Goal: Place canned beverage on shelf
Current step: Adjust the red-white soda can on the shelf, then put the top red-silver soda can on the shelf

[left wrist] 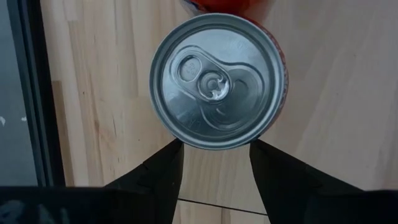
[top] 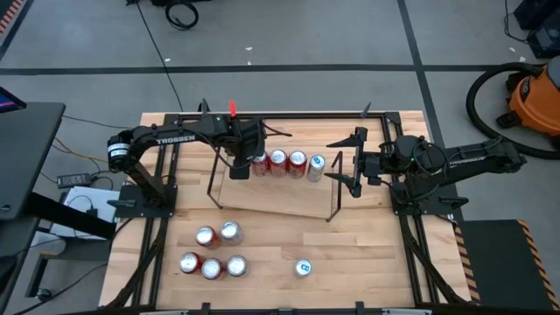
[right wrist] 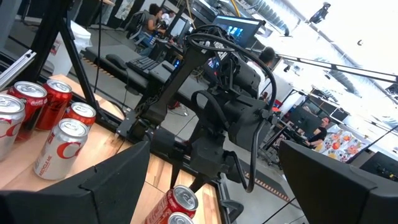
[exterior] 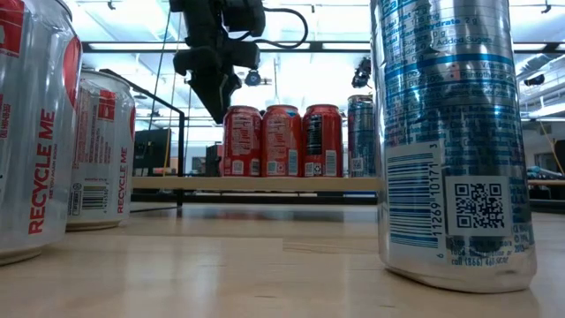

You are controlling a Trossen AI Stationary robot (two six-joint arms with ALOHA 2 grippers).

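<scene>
The shelf point(top: 278, 198) is a light-wood board on black wire end frames, standing mid-table; it also shows in the low view point(exterior: 256, 184). Three red cans point(top: 278, 160) and one silver can point(top: 317, 166) stand upright in a row on its far edge. My left gripper point(top: 241, 163) points down, closed on the leftmost red can point(exterior: 241, 141). In the left wrist view its two fingers grip that can. My right gripper point(top: 350, 163) is open and empty at the shelf's right end.
Several red and white cans point(top: 213, 252) stand on the table near the front left; they also show in the low view point(exterior: 101, 150). A silver-blue can point(top: 304, 267) stands front centre, close to the low camera point(exterior: 450, 132). Black rails point(top: 157, 188) border the table.
</scene>
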